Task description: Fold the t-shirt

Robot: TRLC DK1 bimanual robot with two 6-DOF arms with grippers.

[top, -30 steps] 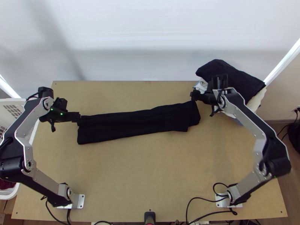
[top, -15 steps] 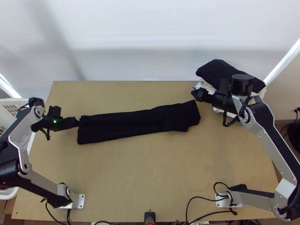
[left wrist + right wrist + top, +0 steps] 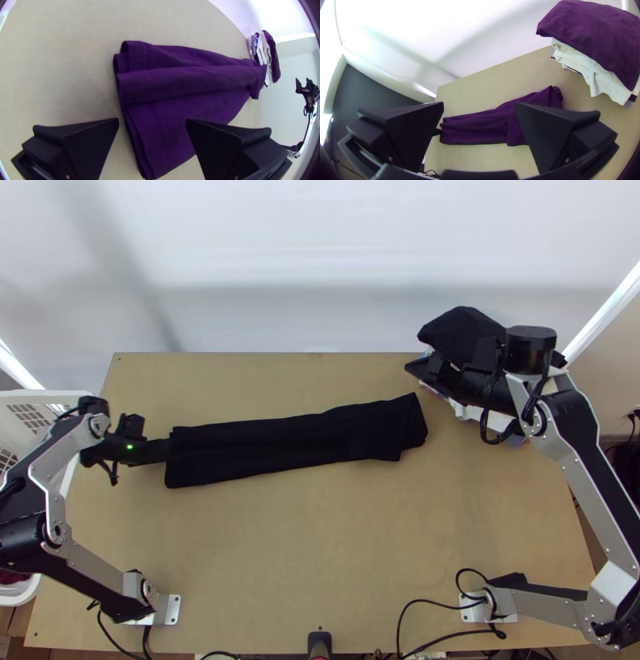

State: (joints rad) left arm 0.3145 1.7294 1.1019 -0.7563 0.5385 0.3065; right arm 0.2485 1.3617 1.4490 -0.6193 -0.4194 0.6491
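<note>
T-shirt (image 3: 296,440) runs lengthwise away from the left claw (image 3: 152,122) (the nearer one). It gapes, gripping nothing; the right claw (image 3: 479,106) does too.

In the top view, the surface (image 3: 304,540) offers a broad open passage across the centre and lower middle of the frame, with another band above the shirt (image 3: 296,442) up to the wall (image 3: 320,276). The pile (image 3: 460,332) and right claw (image 3: 414,369) block the upper right. The left claw (image 3: 167,450) obstructs the shirt's left end; cables (image 3: 416,603) cross the lower right.
</note>
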